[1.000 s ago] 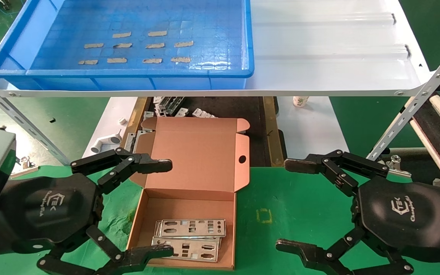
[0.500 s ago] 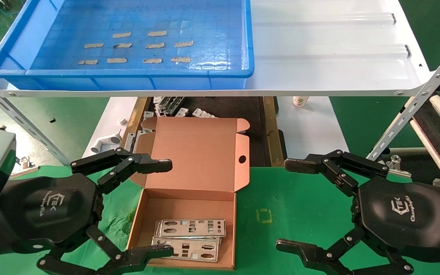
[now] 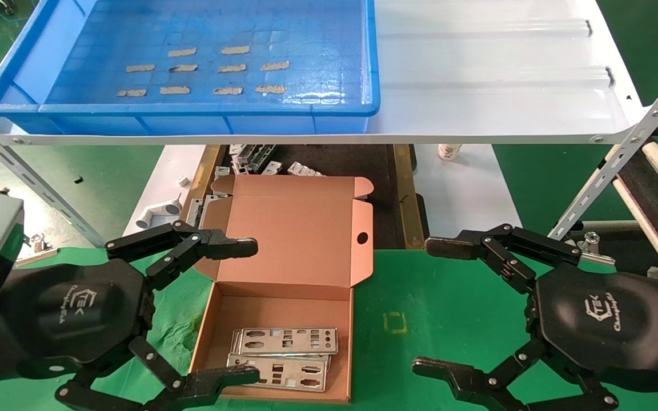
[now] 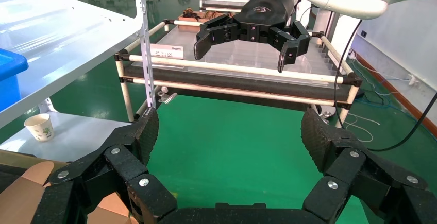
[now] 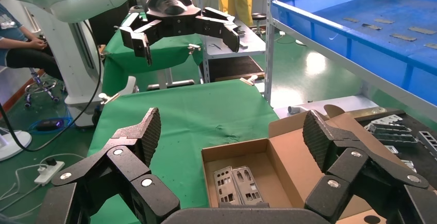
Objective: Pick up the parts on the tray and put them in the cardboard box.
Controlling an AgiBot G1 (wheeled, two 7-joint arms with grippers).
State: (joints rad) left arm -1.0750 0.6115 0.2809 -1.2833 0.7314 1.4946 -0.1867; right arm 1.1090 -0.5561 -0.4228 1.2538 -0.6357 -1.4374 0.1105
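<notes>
The cardboard box (image 3: 275, 308) lies open on the green table, lid tilted back, with two silver punched parts (image 3: 283, 357) overlapping on its floor; the right wrist view shows the parts (image 5: 234, 184) in the box (image 5: 257, 154) too. The blue tray (image 3: 192, 108) on the white shelf holds only tan tape strips. My left gripper (image 3: 249, 311) hangs open at the box's left side, one finger above the lid edge, one by the front corner. On the other side of the box, over bare green cloth, my right gripper (image 3: 429, 305) is open and holds nothing.
A white shelf sheet (image 3: 500, 80) on slotted metal legs spans the back. Below it sit bent metal brackets (image 3: 255, 160), a white pipe fitting (image 3: 157, 214) and a paper cup (image 3: 449, 151). A padded rail rack (image 4: 232, 74) stands to the right.
</notes>
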